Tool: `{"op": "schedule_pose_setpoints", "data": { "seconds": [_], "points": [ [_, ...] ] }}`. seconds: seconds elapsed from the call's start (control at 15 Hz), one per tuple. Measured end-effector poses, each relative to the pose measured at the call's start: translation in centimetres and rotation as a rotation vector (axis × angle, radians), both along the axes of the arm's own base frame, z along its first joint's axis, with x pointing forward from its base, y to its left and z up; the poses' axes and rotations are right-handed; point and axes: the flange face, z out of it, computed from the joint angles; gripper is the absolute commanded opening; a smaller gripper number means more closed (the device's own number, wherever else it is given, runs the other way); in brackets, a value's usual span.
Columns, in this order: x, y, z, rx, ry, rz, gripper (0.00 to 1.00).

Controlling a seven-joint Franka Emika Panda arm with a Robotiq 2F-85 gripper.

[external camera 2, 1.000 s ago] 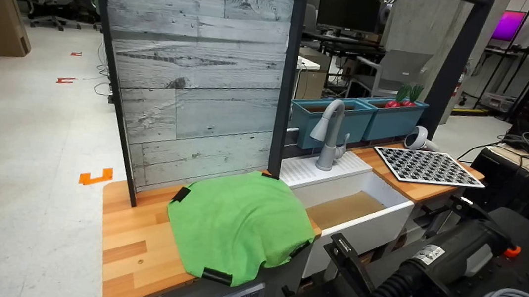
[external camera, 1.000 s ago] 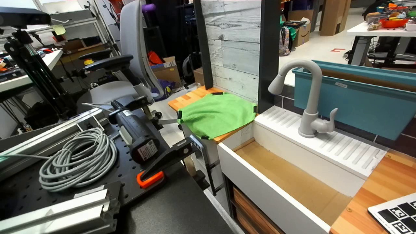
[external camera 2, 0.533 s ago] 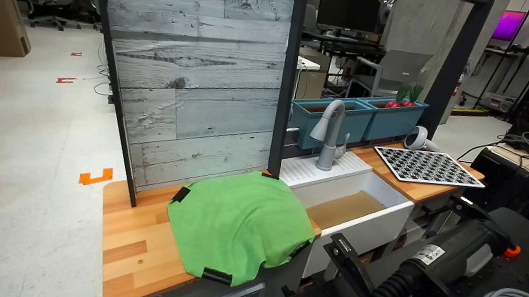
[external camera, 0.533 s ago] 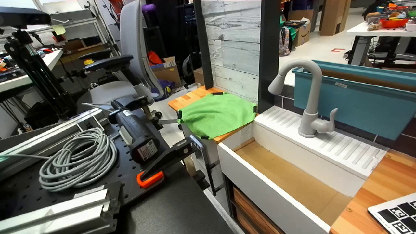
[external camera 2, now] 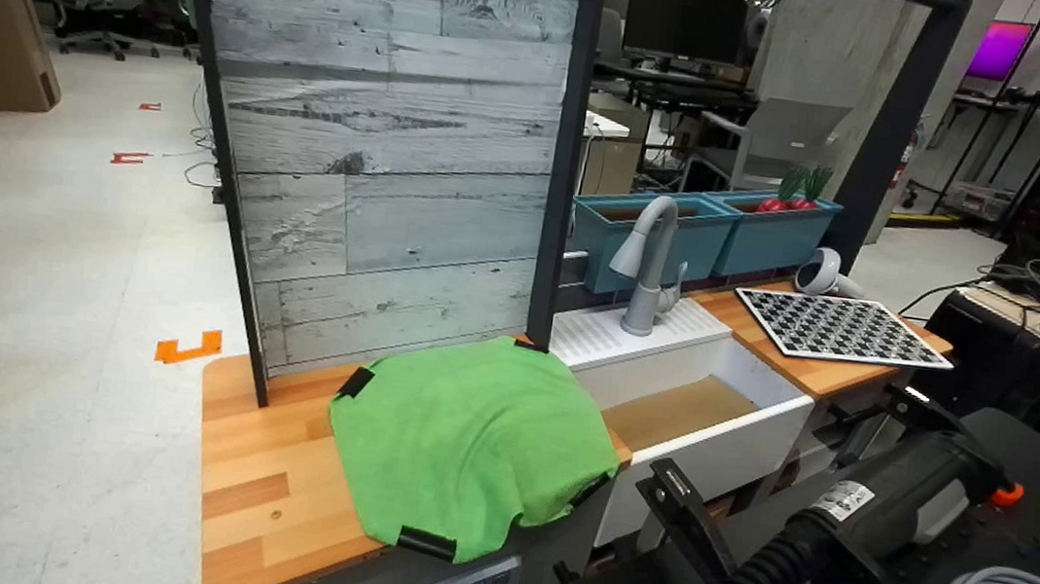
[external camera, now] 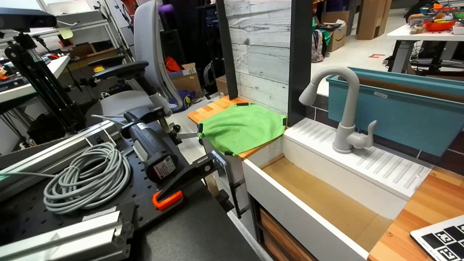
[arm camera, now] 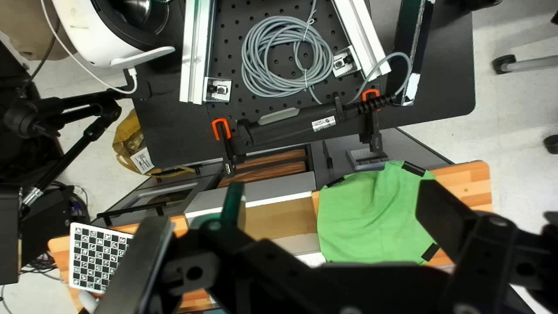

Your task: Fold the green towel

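Black and spread wide, the gripper (arm camera: 294,216) hangs nearest, its jaws apart with nothing between them. Beyond it the green towel (external camera 2: 473,443) lies spread and slightly rippled on the wooden counter (external camera 2: 244,481), its near border drooping over the front edge; to my eye no fold has been made. For a first fold, that drooping border looks the easiest cloth to pinch: straddle the hem, take a shallow bite, then carry it low and slowly toward the back so the layers don't drag. Four black strips (external camera 2: 428,543) sit around the border, and from here it's hard to make out whether they grip only cloth or also the wood, so a gentle first tug would be wise.

Alongside, the sink (external camera 2: 705,475) opens just beside the towel, and a sideways pull could spill cloth into it. The opposite side, where more wood shows, seems the roomier one to swing through. At the back, the plank panel (external camera 2: 389,150) and its dark post (external camera 2: 566,160) rise right by the towel's far border, so the gripper should stop short. Farther off, the faucet (external camera: 349,105) leans its spout toward the towel's side, a teal planter (external camera: 402,119) behind it.
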Motion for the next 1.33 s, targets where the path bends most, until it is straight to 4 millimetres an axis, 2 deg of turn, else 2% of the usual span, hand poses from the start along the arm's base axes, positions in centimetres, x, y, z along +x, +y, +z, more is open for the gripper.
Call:
{"op": "schedule_pose_setpoints", "data": {
  "seconds": [0.33,0.53,0.67,0.87,1.07,1.33],
  "points": [
    [0.2,0.0,-0.2,0.002,0.003,0.000,1.00],
    [2.2,0.8,-0.8,0.029,-0.041,0.003,1.00],
    [4.5,1.7,-1.6,0.056,-0.091,-0.004,1.00],
    [8.6,3.4,-3.9,0.086,-0.156,-0.016,1.00],
    [13.0,5.5,-7.3,0.107,-0.189,-0.021,1.00],
    [18.7,8.6,-12.9,0.129,-0.197,-0.065,1.00]
  ]
}}
